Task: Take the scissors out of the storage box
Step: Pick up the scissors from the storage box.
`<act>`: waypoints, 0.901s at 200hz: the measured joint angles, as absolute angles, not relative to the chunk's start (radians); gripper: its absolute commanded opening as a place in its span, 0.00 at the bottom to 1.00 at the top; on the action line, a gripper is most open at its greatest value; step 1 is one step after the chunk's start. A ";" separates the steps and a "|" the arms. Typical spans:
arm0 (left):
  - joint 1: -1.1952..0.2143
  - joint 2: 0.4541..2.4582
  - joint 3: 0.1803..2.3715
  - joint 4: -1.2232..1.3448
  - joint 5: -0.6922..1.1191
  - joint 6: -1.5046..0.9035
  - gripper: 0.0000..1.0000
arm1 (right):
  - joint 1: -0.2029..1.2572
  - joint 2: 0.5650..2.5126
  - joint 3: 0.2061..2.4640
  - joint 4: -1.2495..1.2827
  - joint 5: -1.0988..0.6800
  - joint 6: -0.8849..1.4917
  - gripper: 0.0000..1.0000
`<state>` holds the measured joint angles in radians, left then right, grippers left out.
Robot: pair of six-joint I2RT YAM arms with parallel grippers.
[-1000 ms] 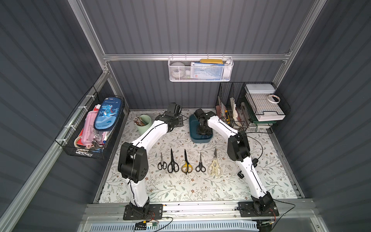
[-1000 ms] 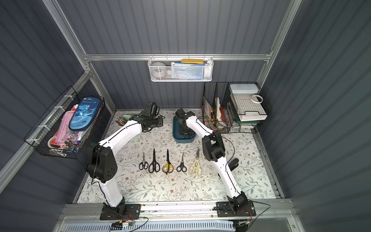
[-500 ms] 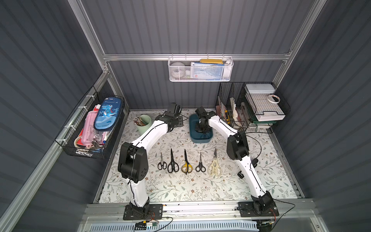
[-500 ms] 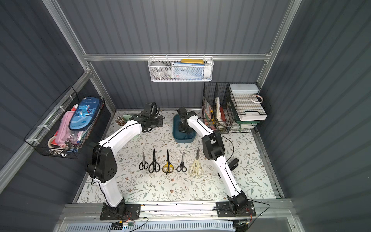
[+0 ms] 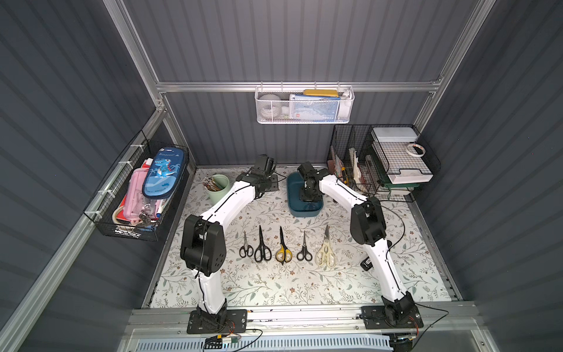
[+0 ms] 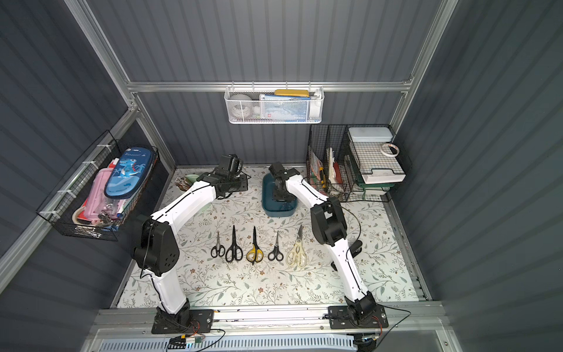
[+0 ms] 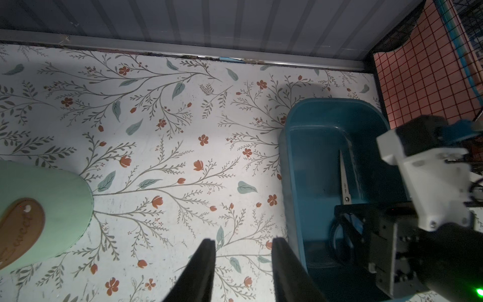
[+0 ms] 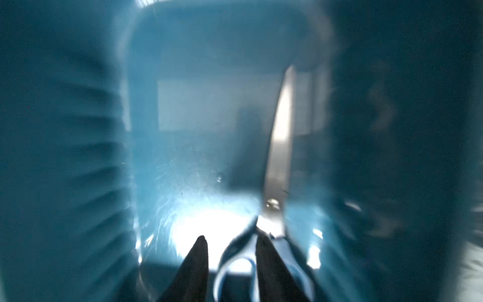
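The storage box (image 5: 304, 211) (image 6: 278, 212) is a dark teal tub at the back of the floral mat. One pair of scissors (image 7: 344, 180) (image 8: 281, 136) with bluish handles lies inside it, along a side wall. My right gripper (image 5: 309, 201) (image 8: 231, 236) reaches down into the box, open, its fingers either side of one handle loop. My left gripper (image 7: 244, 240) (image 5: 269, 184) hovers open and empty over the mat, beside the box's wall (image 7: 287, 167). Several more scissors lie in a row on the mat in front, among them a yellow pair (image 5: 283, 254) and cream shears (image 5: 325, 257).
A green cup (image 5: 217, 186) (image 7: 39, 214) of pencils stands left of my left arm. Black wire racks (image 5: 380, 164) stand right of the box. A wire basket (image 5: 137, 195) hangs on the left wall, a white mesh basket (image 5: 304, 105) on the back wall. A small black object (image 5: 367, 262) lies by my right arm.
My right wrist has shifted slightly within the box. The left arm and the row of scissors on the mat have not moved.
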<state>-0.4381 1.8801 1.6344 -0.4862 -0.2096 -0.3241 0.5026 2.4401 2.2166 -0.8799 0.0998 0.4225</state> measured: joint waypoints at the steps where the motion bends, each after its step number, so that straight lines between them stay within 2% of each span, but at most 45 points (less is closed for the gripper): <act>1: -0.438 1.880 1.634 -0.486 -0.210 -0.324 0.41 | 0.502 2.439 2.217 -0.880 0.101 0.421 0.36; 29: -0.438 1.881 1.634 -0.486 -0.209 -0.324 0.41 | 0.492 2.433 2.239 -0.881 0.150 0.403 0.37; 92: -0.438 1.881 1.634 -0.487 -0.210 -0.321 0.41 | 0.483 2.605 2.380 -0.943 0.186 0.415 0.39; 126: -0.438 1.881 1.634 -0.487 -0.210 -0.318 0.41 | 0.482 2.609 2.403 -0.969 0.187 0.460 0.39; 180: -0.438 1.881 1.634 -0.487 -0.210 -0.310 0.41 | 0.479 2.625 2.425 -0.993 0.141 0.524 0.31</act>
